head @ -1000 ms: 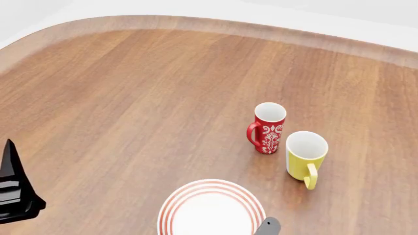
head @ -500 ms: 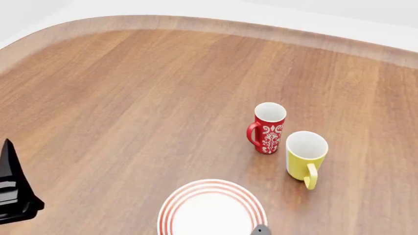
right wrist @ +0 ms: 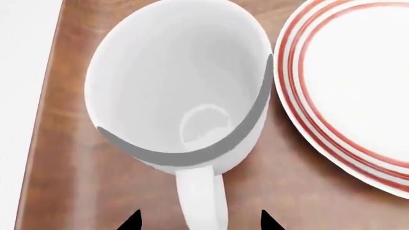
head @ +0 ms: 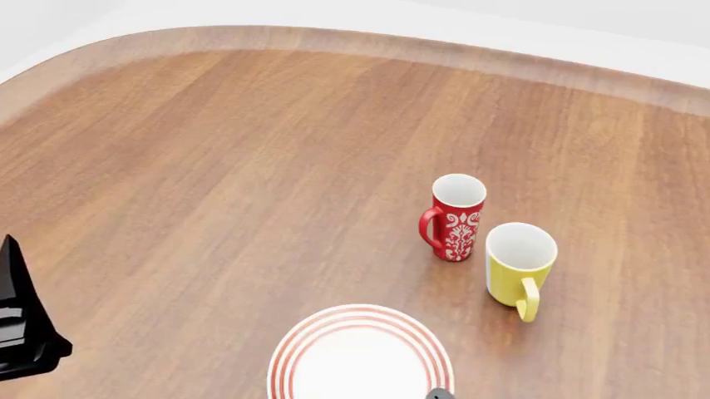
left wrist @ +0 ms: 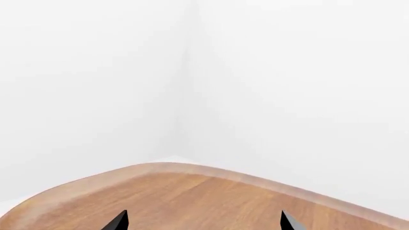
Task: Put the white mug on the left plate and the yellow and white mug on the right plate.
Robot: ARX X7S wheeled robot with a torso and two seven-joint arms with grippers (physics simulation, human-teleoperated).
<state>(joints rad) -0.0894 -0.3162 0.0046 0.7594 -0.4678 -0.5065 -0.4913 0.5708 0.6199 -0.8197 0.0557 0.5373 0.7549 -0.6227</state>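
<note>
Surface: wooden table with a rounded far edge, set against plain white walls.

White mug: the white mug is seen only in the right wrist view, upright on the wood, its mouth open to the camera. It is not on any plate.

Key relation: the mug's loop handle points straight back towards the right gripper, running into the gap between the two dark fingertips. The handle's line and the gripper's approach line are judged to coincide.

Right gripper: fingers are spread apart, one tip on each side of the handle, nothing grasped. Contact with the handle cannot be told.

Nearest plate: a red-ringed plate lies just beside the mug, on the side away from the table edge; rim and mug wall look nearly touching. Whether it is the left or the right plate cannot be told from this view.

Yellow and white mug: the yellow and white mug stands upright on bare wood, handle towards the robot, just beside a red floral mug. One plate lies near, towards the robot.

Left gripper: the left gripper faces the table's far corner, fingers parted and empty, well apart from every mug.

Nearer arm: the right arm is judged the one placed for the white mug.
</note>
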